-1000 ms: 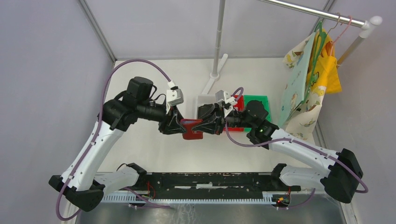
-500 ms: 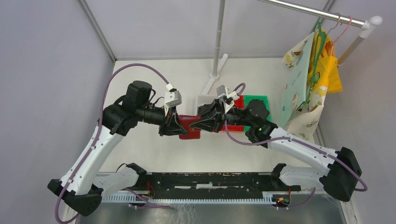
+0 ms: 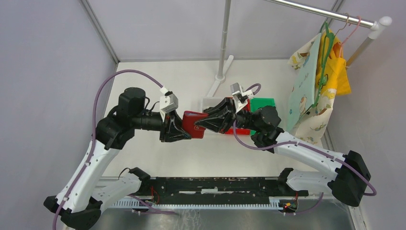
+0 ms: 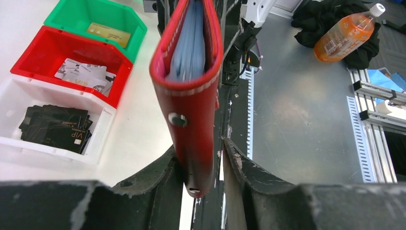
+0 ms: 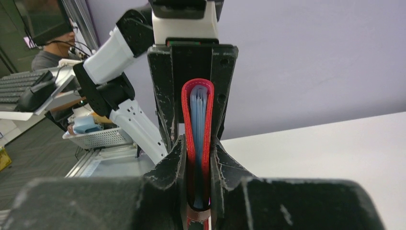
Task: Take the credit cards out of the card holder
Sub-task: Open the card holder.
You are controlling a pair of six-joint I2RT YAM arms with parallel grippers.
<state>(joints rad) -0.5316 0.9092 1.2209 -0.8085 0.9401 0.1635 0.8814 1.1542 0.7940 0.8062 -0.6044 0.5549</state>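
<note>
The card holder (image 3: 194, 123), a red wallet folded shut, hangs in the air between both grippers over the table's middle. My left gripper (image 3: 184, 130) is shut on its left end (image 4: 191, 110). My right gripper (image 3: 202, 122) is shut on the opposite end, its fingers pressed on both red covers (image 5: 186, 120), with grey-blue pockets showing between them. No card sticks out of the wallet. Credit cards lie in the bins: a golden one (image 4: 108, 32), silvery ones (image 4: 81, 74) and dark ones (image 4: 57, 127).
A white bin (image 3: 207, 102), a red bin (image 3: 242, 130) and a green bin (image 3: 264, 102) stand in a row behind the right gripper. A pole stand (image 3: 221, 72) rises at the back. Cloths (image 3: 316, 81) hang on a rail at the right.
Both grippers have carried the wallet a little up. The left arm has drawn back to the left, and the wallet's flat face now shows more from above.
</note>
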